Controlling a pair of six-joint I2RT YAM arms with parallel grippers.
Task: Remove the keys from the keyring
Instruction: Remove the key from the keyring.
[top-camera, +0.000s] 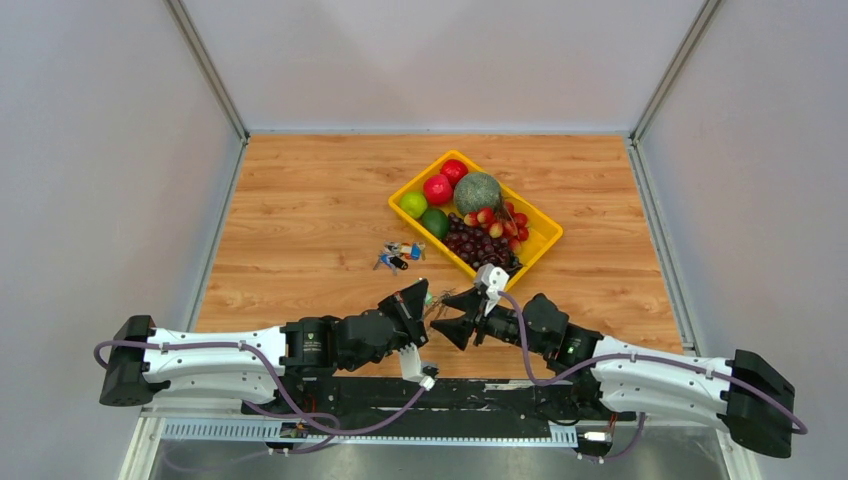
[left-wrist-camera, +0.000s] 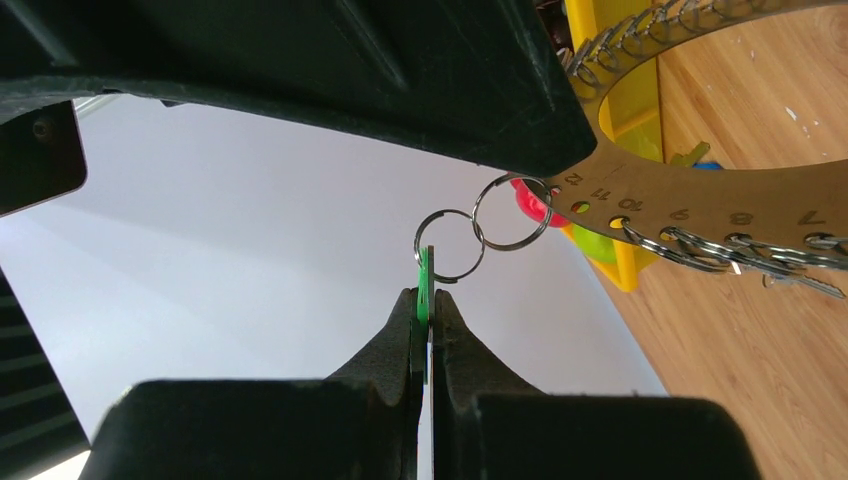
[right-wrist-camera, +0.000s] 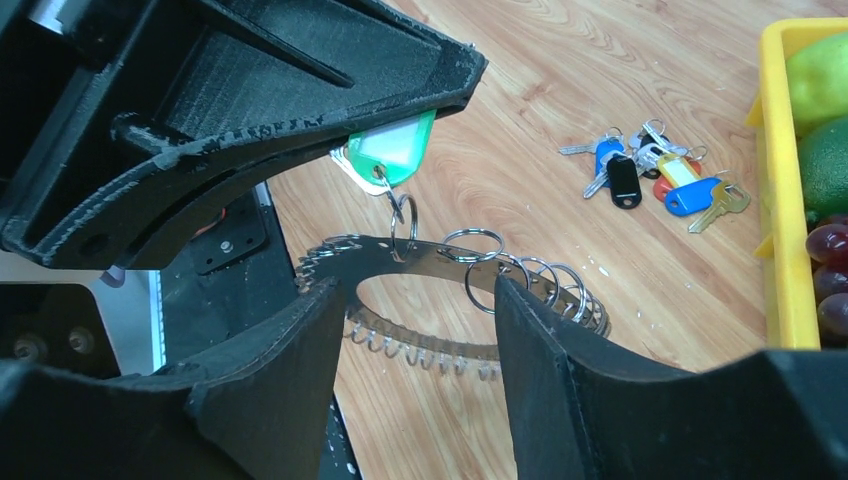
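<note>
L gripper (left-wrist-camera: 425, 300) clamped on green tag (right-wrist-camera: 392, 150). Keyring (right-wrist-camera: 440, 250) hangs from it by two links (left-wrist-camera: 478, 228), above table's (top-camera: 300, 220) near edge, centre. R gripper (right-wrist-camera: 418, 290) open, jaws either side of ring's near arc; contact unclear. Ring lies straight ahead of R gripper, so R arm is nearer for the pull.

Two robot arms (top-camera: 220, 360) (top-camera: 650, 375), one yellow tray (top-camera: 532, 210), two red fruits (top-camera: 454, 170) (top-camera: 437, 189), one melon (top-camera: 477, 192), one light green fruit (top-camera: 413, 204), one dark green fruit (top-camera: 435, 222), one bunch of dark grapes (top-camera: 480, 246), one small bunch of coloured keys (right-wrist-camera: 650, 175), one big metal keyring (right-wrist-camera: 440, 250), one green tag (right-wrist-camera: 392, 155)
</note>
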